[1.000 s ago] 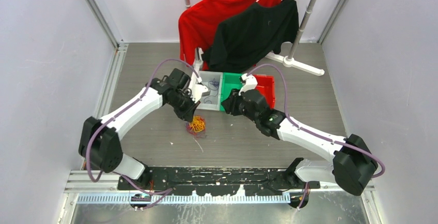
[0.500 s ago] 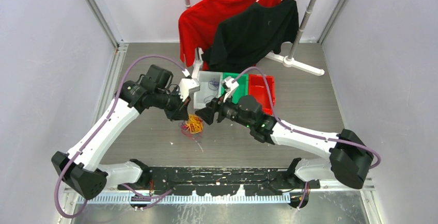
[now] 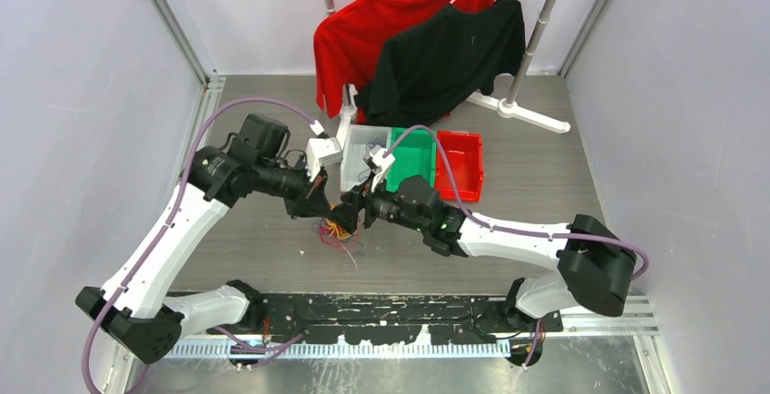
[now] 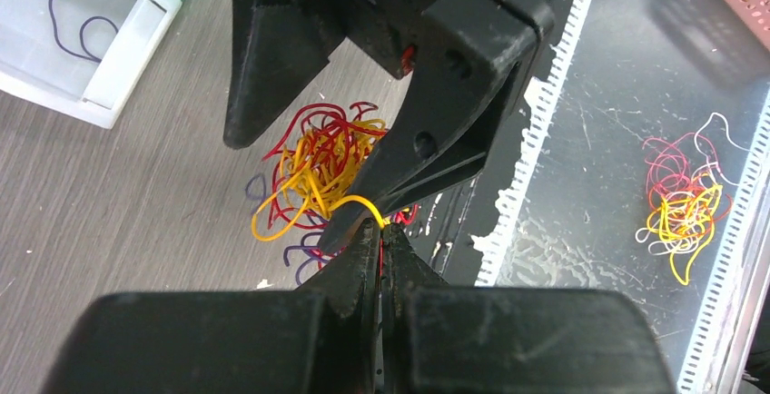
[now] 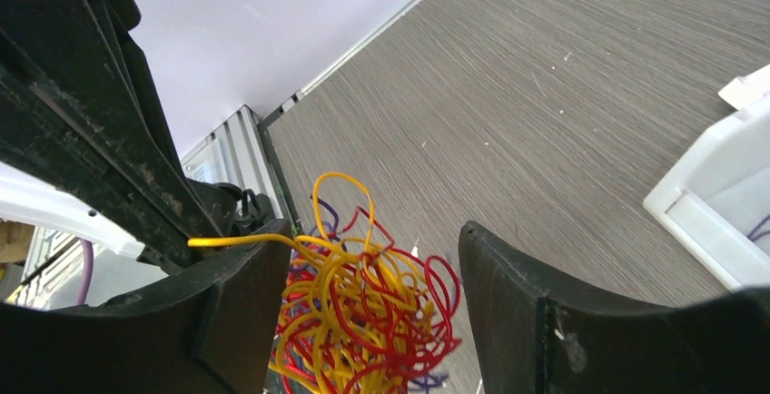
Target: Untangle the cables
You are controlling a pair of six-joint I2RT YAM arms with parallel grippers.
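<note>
Bright, even overhead light; soft shadows; glare on metal plate [image 3: 363, 374]; wrist-view foreground blurred, dark.

Top camera looks down; wrist cameras closely share the cables [image 5: 372, 321]

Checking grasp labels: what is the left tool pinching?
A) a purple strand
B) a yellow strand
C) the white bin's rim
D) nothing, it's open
B: in the left wrist view the left tool is shut on a yellow strand that leads from the cable tangle.
</note>
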